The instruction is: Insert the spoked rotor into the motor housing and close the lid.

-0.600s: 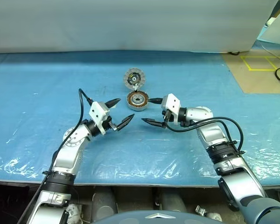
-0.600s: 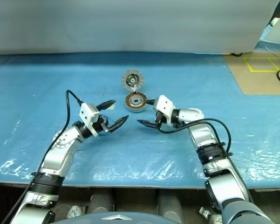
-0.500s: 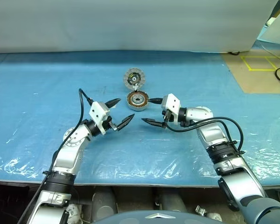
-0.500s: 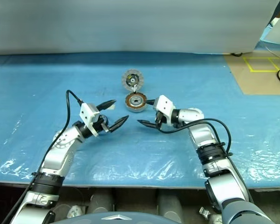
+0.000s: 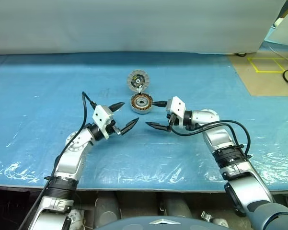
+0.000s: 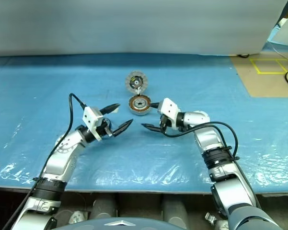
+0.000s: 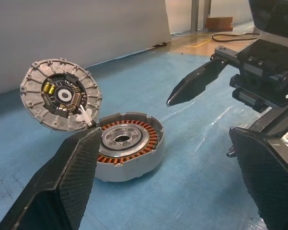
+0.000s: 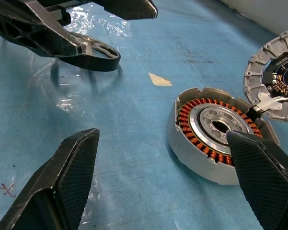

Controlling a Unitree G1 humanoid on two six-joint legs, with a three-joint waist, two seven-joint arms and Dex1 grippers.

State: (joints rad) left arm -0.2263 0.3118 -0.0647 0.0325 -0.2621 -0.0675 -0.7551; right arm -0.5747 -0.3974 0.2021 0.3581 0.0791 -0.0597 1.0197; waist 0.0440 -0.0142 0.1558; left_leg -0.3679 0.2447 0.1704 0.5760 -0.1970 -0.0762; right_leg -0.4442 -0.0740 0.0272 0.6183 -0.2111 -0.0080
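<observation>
Head views look down from above, farther off; both wrist views sit low and close, sharing the motor housing (image 7: 127,152).

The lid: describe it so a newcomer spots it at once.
On the blue table cover, two round silver-grey parts sit between the open grippers. The lid is the farther one, tilted up behind the motor housing, showing a dark, yellow-marked centre instead of copper windings.

Silver-grey arm segments are showing black ribbed joint collars, black cables are looping from each forearm to white boxy wrist blocks, and both the left gripper (image 5: 123,116) and right gripper (image 5: 154,114) are wearing pointed, carbon-weave black fingers.
</observation>
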